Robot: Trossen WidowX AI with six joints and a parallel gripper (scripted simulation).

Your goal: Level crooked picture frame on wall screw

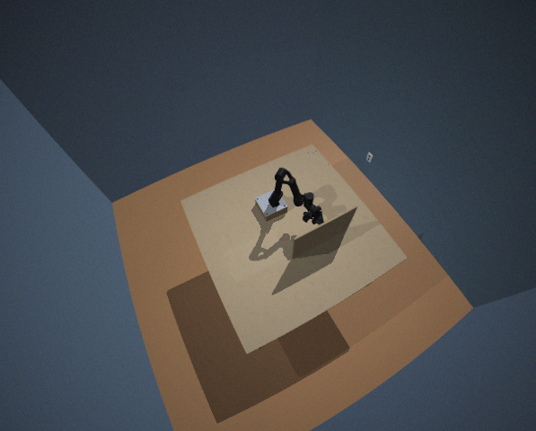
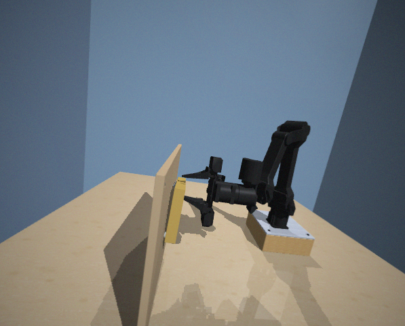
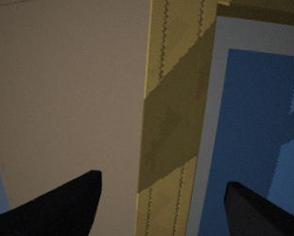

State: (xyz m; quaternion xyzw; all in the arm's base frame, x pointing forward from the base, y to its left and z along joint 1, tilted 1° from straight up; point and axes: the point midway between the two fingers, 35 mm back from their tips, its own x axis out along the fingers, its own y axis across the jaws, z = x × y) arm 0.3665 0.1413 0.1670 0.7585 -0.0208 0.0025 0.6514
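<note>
The picture frame [image 2: 176, 210] [image 3: 165, 112] has a yellow wooden border, a white mat and a blue picture. It hangs on the arm's side of the upright wooden wall panel [image 2: 159, 217] [image 1: 323, 236] [image 3: 68, 92]. In the top view the panel hides the frame. My gripper [image 2: 185, 186] [image 3: 164, 187] [image 1: 313, 216] is open and empty. It points level at the frame, fingertips just short of it near its top edge, one finger above the other. In the wrist view the fingers flank one yellow frame bar, which runs at a slant. The screw and the notched strip are hidden.
The arm stands on a wooden base block [image 2: 283, 240] [image 1: 270, 208] with a grey plate, behind the gripper. The wall panel stands on the tan table top [image 2: 72, 252] [image 1: 240, 278]. Blue-grey room walls surround the table.
</note>
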